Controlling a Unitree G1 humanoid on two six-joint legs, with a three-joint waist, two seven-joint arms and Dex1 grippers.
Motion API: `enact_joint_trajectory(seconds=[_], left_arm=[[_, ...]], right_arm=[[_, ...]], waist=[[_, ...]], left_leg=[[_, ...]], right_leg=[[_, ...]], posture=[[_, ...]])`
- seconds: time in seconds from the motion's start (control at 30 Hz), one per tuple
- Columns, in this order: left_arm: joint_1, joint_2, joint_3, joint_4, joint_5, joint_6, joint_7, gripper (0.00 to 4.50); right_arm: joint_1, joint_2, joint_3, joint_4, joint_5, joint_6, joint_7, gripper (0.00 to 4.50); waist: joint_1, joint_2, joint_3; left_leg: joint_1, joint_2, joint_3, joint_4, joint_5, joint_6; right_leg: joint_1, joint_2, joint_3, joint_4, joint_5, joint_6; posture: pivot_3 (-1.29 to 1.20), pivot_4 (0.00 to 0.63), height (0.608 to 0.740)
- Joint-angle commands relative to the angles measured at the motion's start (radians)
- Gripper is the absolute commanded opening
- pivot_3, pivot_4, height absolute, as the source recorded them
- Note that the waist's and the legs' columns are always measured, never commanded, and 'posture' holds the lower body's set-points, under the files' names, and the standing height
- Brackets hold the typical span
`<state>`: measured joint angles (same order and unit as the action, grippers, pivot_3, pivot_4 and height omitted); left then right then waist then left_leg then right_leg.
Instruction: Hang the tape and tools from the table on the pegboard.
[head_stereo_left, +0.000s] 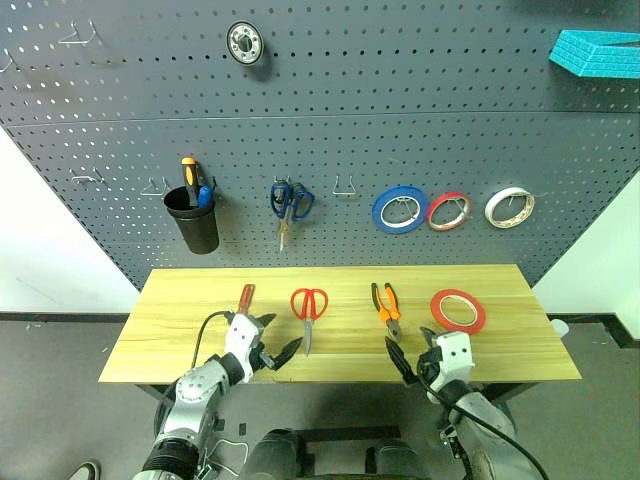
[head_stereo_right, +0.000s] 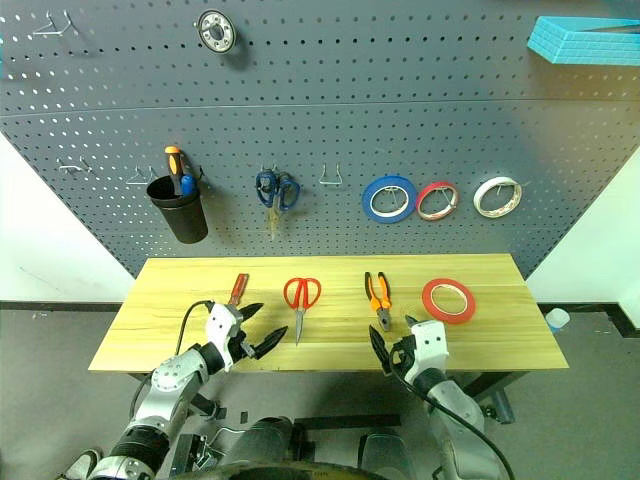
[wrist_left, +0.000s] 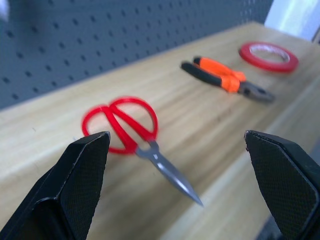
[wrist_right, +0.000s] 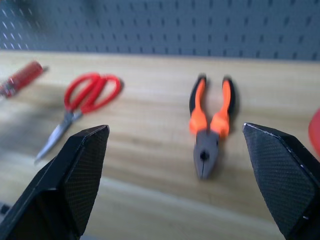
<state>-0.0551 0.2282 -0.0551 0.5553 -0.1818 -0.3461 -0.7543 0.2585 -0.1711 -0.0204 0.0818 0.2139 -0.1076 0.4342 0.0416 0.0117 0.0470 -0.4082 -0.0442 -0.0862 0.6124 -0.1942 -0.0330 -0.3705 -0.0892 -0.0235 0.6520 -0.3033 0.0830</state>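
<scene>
Wooden surface (head_stereo_left: 200, 345) carries task items in row, spaced for picking: red-handled screwdriver (head_stereo_left: 245, 298) far left, red scissors (head_stereo_left: 309, 307), pliers (head_stereo_left: 387, 309), red tape (head_stereo_left: 458, 310) far right. None hung on pegboard (head_stereo_left: 330, 130) yet. Left hand (head_stereo_left: 277, 352) and right hand (head_stereo_left: 407, 369) hover at near edge, both spread, empty.
</scene>
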Motion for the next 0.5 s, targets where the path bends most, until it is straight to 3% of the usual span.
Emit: enact_joint_trajectory(seconds=[0.03, 0.27, 0.5], left_arm=[[-0.019, 0.01, 0.016, -0.066, -0.014, -0.012, -0.004, 4.49], [-0.002, 0.109, 0.018, -0.369, -0.064, 0.183, -0.042, 4.49], [-0.066, 0.22, 0.004, -0.471, -0.068, 0.324, -0.093, 4.49]], right_arm=[[-0.005, -0.007, -0.008, -0.101, 0.029, -0.037, 0.025, 4.5], [0.045, -0.112, 0.009, -0.374, 0.074, 0.152, 0.066, 4.5], [-0.035, -0.141, 0.014, -0.406, 0.007, 0.31, -0.028, 4.5]], waist=[[0.0, 0.0, 0.0], [0.0, -0.001, 0.0], [-0.001, -0.001, 0.0]], left_leg=[[0.0, 0.0, 0.0, 0.0, 0.0, 0.0], [0.0, 0.0, 0.0, 0.0, 0.0, 0.0], [0.0, 0.001, 0.0, 0.0, 0.0, 0.0]], right_leg=[[0.0, 0.0, 0.0, 0.0, 0.0, 0.0], [0.0, 0.0, 0.0, 0.0, 0.0, 0.0], [0.0, 0.0, 0.001, 0.0, 0.0, 0.0]], posture=[[0.05, 0.0, 0.703], [0.04, 0.0, 0.703], [0.05, 0.0, 0.703]])
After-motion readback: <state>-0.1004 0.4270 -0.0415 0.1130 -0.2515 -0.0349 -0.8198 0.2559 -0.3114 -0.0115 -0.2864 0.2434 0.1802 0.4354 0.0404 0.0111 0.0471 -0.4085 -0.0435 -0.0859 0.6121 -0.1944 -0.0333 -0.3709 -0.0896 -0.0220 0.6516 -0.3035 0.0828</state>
